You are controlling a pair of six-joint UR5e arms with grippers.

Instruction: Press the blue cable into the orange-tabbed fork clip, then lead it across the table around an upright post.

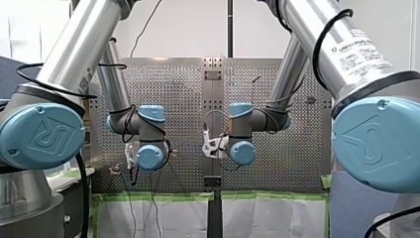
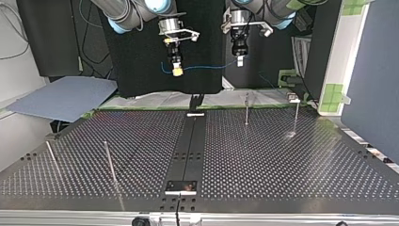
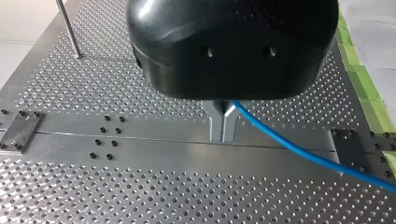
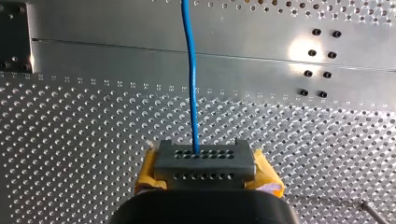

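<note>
Top view, left to right. A slanted post (image 2: 51,155) and a taller post (image 2: 110,162) stand on the perforated desk (image 2: 282,165) near its front edge. The robot's right claw (image 2: 177,70), with yellow pads, is up in the air and pinched narrow on the blue cable (image 2: 207,67). A short loose end curls out on its left. The cable runs level to the left claw (image 2: 239,60), which is also clamped on it. A short post (image 2: 246,109) and an outer post (image 2: 296,115) are at the far right, well apart from the cable. In the left wrist view the metal fingers (image 3: 215,122) are pressed together and the cable leaves beside them. In the right wrist view the cable goes straight ahead from the claw, above the desk.
</note>
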